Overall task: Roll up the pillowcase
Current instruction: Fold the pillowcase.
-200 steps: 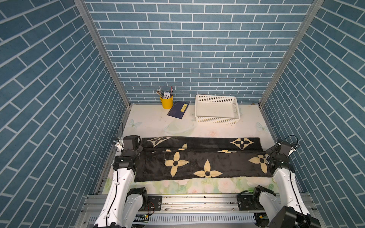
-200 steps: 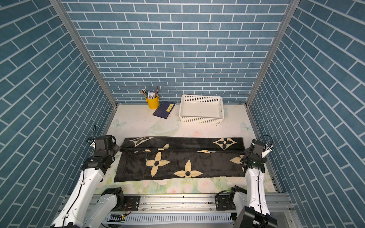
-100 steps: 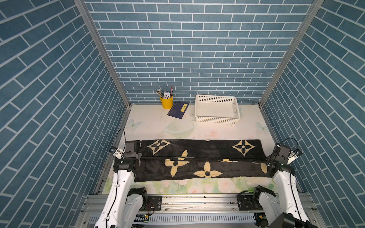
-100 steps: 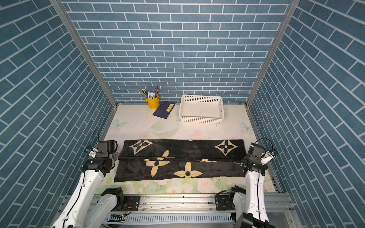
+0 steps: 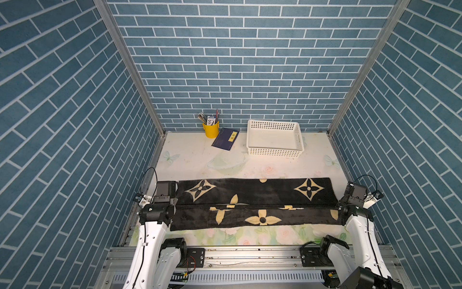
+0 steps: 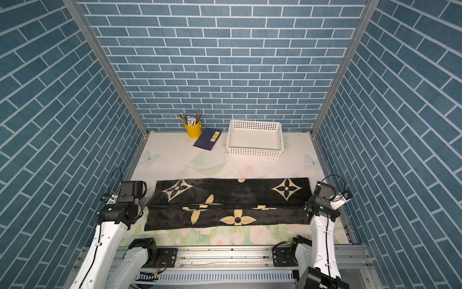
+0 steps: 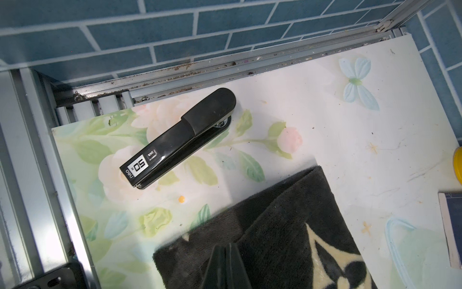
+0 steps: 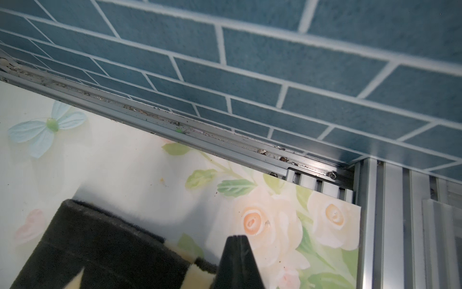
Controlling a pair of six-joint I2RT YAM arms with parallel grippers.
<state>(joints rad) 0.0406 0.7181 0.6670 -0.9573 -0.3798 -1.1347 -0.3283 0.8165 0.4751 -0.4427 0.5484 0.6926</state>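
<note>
**Pillowcase (image 5: 255, 200) lies part-folded on the near desk (image 5: 250, 165)**

Left claw (image 7: 226, 250) and right claw (image 8: 236, 241), one at each short end, are clenched. Whether cloth is pinched inside I cannot tell. Plush, limp and light, it will likely sag midway, so grip both end corners of the folded edge together.

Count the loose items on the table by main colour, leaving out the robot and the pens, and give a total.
Black: 2, pillowcase and stapler
Yellow: 1, pen cup
Blue: 1, notebook
White: 1, basket
Total: 5
</note>
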